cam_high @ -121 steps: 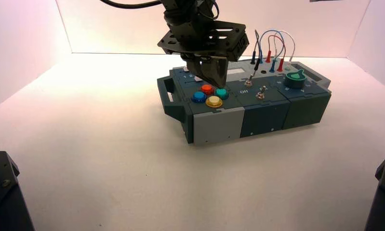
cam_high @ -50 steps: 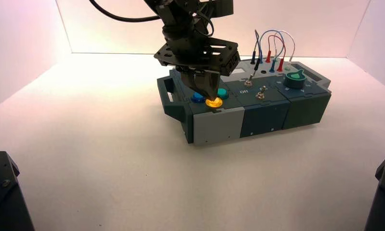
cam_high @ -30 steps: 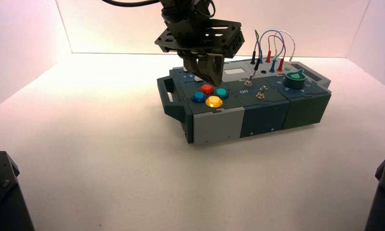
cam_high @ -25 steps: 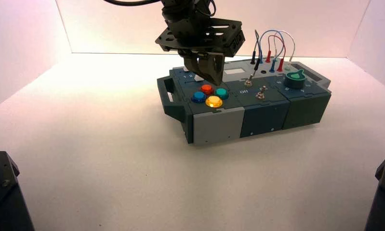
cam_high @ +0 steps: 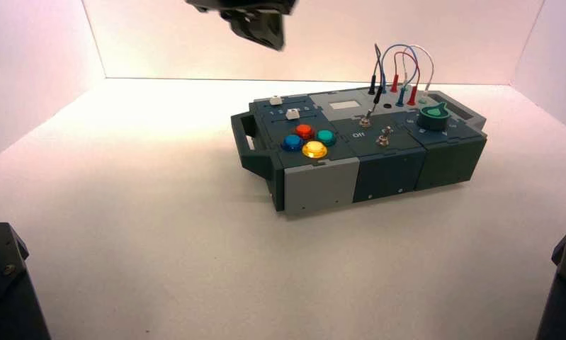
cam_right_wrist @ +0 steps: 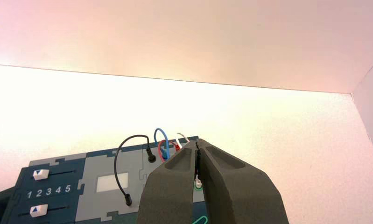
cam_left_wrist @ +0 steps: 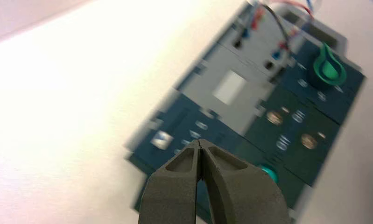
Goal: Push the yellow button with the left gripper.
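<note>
The yellow button [cam_high: 314, 149] sits at the near edge of the four-button cluster on the left end of the dark teal box [cam_high: 315, 185]. Nothing touches it. My left gripper [cam_high: 269, 35] hangs high above and behind the box's left end, partly cut off by the top of the high view. In the left wrist view its fingers [cam_left_wrist: 200, 143] are shut and empty, and they look down on the box from well above; the yellow button is hidden there. My right gripper [cam_right_wrist: 197, 143] is shut and empty, and does not show in the high view.
Orange-red [cam_high: 304, 131], blue [cam_high: 292, 142] and teal [cam_high: 326, 137] buttons surround the yellow one. Two white slider handles [cam_high: 292, 113], toggle switches [cam_high: 365, 122], a green knob [cam_high: 433, 115] and plugged wires [cam_high: 397, 67] are on the box. Black mounts [cam_high: 3, 283] stand at the near corners.
A second ago my left gripper's tips were low over the back of the button cluster. It has since risen fast to the top of the high view.
</note>
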Robot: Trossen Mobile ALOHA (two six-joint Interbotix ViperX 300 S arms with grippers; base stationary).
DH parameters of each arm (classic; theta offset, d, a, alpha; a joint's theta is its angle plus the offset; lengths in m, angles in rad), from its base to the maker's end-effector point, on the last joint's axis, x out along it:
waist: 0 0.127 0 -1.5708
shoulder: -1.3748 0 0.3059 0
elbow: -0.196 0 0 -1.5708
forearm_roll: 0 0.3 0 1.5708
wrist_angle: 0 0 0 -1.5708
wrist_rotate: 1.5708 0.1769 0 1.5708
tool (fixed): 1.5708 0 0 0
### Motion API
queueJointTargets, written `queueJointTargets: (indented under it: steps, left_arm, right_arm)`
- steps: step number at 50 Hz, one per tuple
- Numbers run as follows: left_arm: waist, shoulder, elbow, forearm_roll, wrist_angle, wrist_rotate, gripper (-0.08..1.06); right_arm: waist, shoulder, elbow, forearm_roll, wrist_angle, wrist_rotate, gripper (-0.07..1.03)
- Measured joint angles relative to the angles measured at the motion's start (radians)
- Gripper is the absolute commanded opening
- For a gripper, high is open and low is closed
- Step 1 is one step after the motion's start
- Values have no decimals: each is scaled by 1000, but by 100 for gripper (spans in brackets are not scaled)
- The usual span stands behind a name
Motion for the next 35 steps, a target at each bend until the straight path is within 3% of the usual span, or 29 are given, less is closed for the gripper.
queueJointTargets:
  steps: [8, 17, 31, 35]
  left_arm:
    - [63, -34, 78, 2, -129, 9, -3]
    - [160, -91, 155, 0, -215, 3, -3]
    - [221, -160, 287, -8, -426, -28, -3]
    - [222, -175, 305, -8, -453, -32, -3]
  right_arm:
    - [-2, 12, 0, 0, 0, 0, -2]
    - [0, 41, 0, 2, 0, 0, -2]
    - [0, 67, 0, 2, 0, 0, -2]
    - [-2, 64, 0, 2, 0, 0, -2]
